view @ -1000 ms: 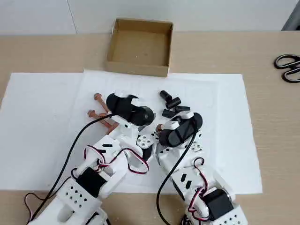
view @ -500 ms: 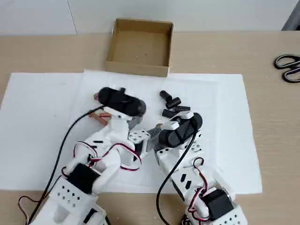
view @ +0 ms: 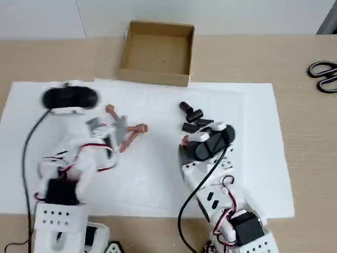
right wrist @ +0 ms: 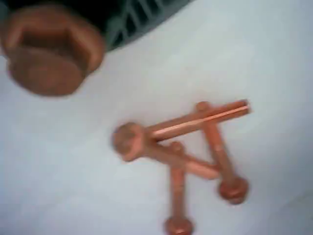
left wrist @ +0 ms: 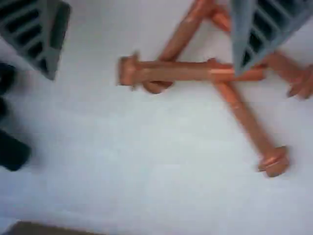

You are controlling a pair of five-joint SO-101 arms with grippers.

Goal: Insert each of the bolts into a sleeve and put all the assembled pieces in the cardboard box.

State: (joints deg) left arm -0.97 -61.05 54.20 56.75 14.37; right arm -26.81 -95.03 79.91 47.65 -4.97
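High view, left arm: the left gripper (view: 108, 126) hangs over the white paper (view: 253, 174) with its fingers spread, right above the loose bolts (view: 130, 134).
High view, right arm: the right gripper (view: 187, 138) pinches a held bolt (view: 184, 141).
High view, sleeves: black sleeves (view: 192, 118) lie clustered just beyond the right gripper.
High view, edges: the cardboard box (view: 155, 78) sits at the paper's far edge, well apart from both grippers. Bare paper lies between the arms. Scissors (view: 324, 74) lie at the right edge of the table (view: 52, 58).
Left wrist view: the fingers (left wrist: 34, 34) stand wide apart, one tip over the crossed loose bolts (left wrist: 190, 72), with bare paper around the pile.
Right wrist view: the held bolt's head (right wrist: 49, 51) is close up beside a grey finger (right wrist: 142, 17). The loose bolts (right wrist: 186, 147) lie crossed farther off.
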